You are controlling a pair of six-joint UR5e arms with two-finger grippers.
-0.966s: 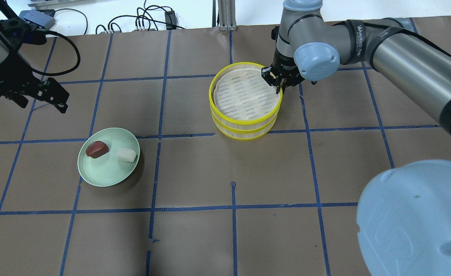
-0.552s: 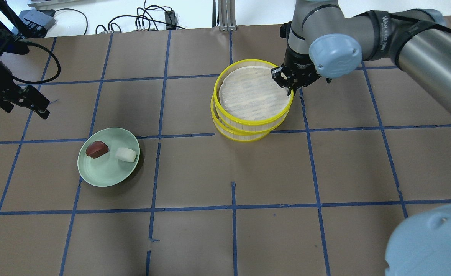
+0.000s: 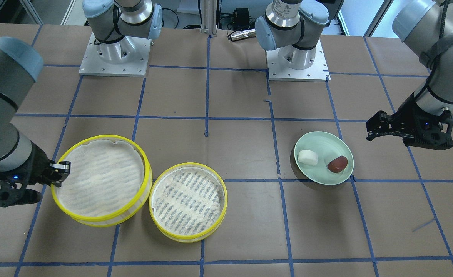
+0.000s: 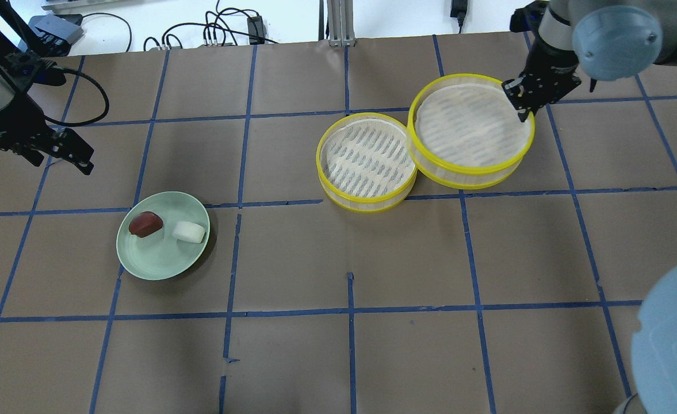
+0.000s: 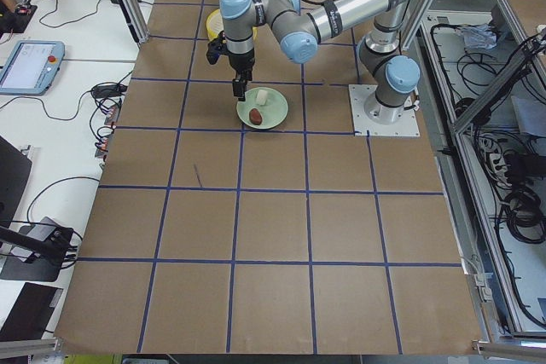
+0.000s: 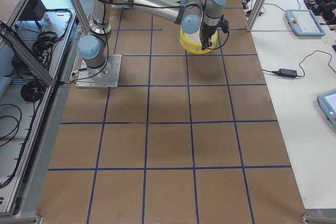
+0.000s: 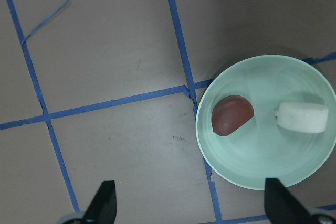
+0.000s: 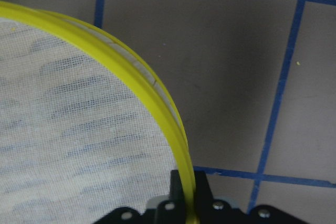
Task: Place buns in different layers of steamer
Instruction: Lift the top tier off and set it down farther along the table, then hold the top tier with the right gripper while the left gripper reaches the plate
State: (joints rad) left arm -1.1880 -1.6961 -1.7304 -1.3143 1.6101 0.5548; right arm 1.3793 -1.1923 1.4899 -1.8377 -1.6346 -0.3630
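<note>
Two yellow-rimmed steamer trays with mesh liners are side by side. My right gripper (image 4: pixel 521 107) is shut on the far right rim of one tray (image 4: pixel 470 129), which is held well up in the air and overlaps the right edge of the other tray (image 4: pixel 366 161) on the table. The right wrist view shows that rim (image 8: pixel 157 103) between my fingers. A dark reddish-brown bun (image 4: pixel 145 223) and a white bun (image 4: pixel 189 231) lie on a pale green plate (image 4: pixel 154 259). My left gripper (image 4: pixel 73 152) is open and empty, above and to the left of the plate. Both buns show in its wrist view (image 7: pixel 232 115).
Cables and devices (image 4: pixel 223 29) lie beyond the table's far edge. My right arm's elbow (image 4: pixel 672 345) fills the near right corner of the overhead view. Both arm bases (image 3: pixel 297 61) stand on the robot's side. Blue tape lines grid the brown table.
My right gripper has lifted the upper tray off the stack and carried it to the right, beside the lower tray. My left gripper has shifted slightly. The buns have not moved.
</note>
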